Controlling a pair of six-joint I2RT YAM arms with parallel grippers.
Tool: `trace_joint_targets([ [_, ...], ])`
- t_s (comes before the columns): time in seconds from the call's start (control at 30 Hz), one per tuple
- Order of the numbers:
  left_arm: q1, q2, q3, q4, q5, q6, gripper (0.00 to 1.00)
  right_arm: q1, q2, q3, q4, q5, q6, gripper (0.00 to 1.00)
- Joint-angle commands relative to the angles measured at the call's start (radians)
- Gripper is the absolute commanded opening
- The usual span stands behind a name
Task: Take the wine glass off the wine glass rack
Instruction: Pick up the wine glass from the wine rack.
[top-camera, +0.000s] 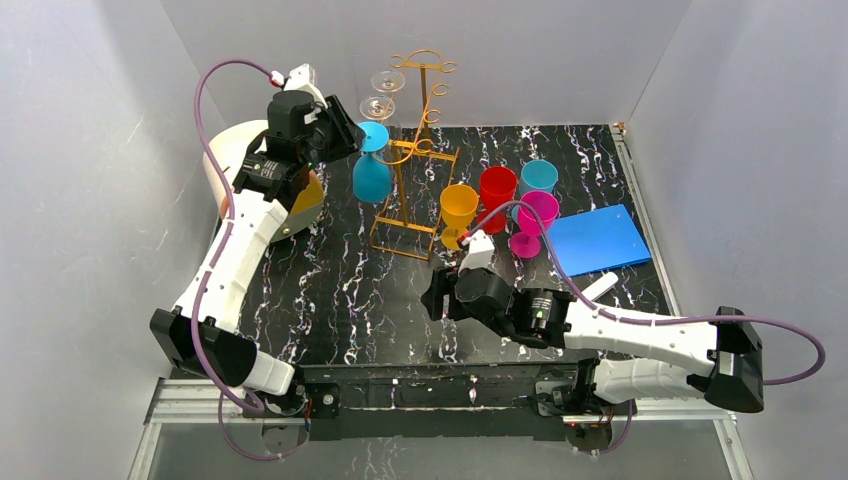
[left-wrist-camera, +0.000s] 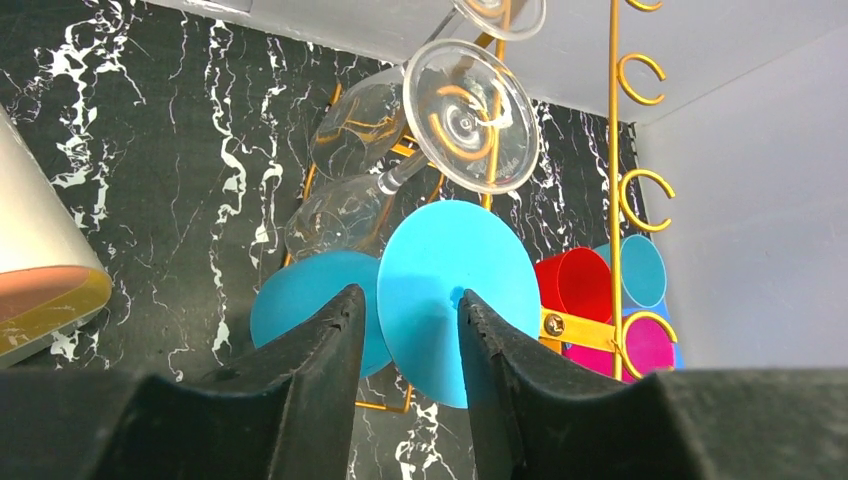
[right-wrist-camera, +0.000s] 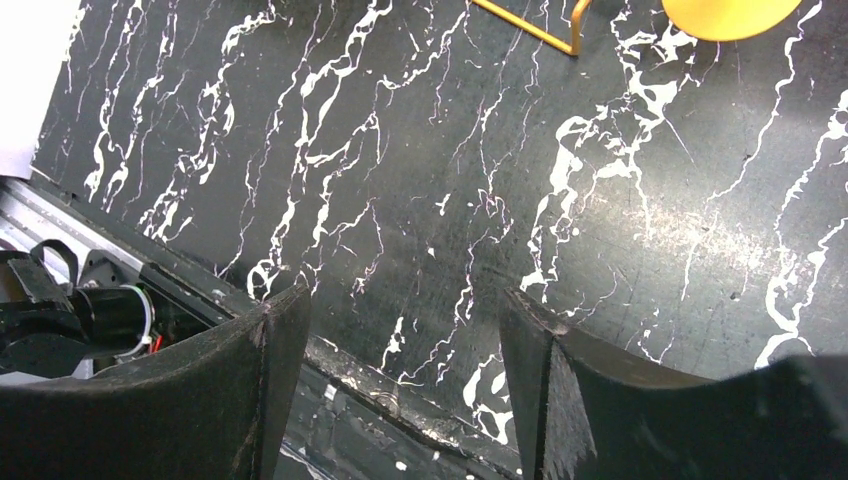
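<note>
Now left gripper (left-wrist-camera: 410, 300) sits part-open at the blue wine glass (left-wrist-camera: 450, 250) foot, nothing clamped. Likely light, slick, fragile: pinch its stem.

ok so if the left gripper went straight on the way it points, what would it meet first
the flat foot of the blue wine glass hanging on the wine glass rack; it fills the gap ahead of the left gripper's fingers. how far ahead is unclear
</note>
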Motion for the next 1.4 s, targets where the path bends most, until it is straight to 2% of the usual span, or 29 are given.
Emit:
trace_joint_targets([
  [0.0,0.019,-0.016,0.015,0.029,0.019,-0.013,0.35,-0.008,0.009,0.066,-0.015,-0.004,-0.002,0.77],
  [0.23,0.036,-0.056,-0.065,0.087,0.035,-0.047,0.25,-0.01,0.0,0.067,-0.011,-0.016,0.019,0.77],
  [0.47,0.051,-0.059,-0.083,0.093,0.098,-0.066,0.27,-0.017,-0.008,0.072,-0.016,-0.019,0.033,0.77],
  [0.57,0.06,-0.061,-0.098,0.12,0.128,-0.083,0.22,-0.021,-0.007,0.08,-0.027,-0.022,0.035,0.76],
  [0.7,0.065,-0.058,-0.104,0.137,0.141,-0.096,0.07,-0.026,-0.01,0.092,-0.031,-0.028,0.037,0.77],
  [0.83,0.069,-0.063,-0.106,0.144,0.141,-0.105,0.0,-0.033,-0.015,0.105,-0.048,-0.027,0.036,0.76],
  [1.37,0.084,-0.071,-0.079,0.147,0.103,-0.128,0.0,-0.043,-0.046,0.117,-0.084,-0.016,0.063,0.77],
])
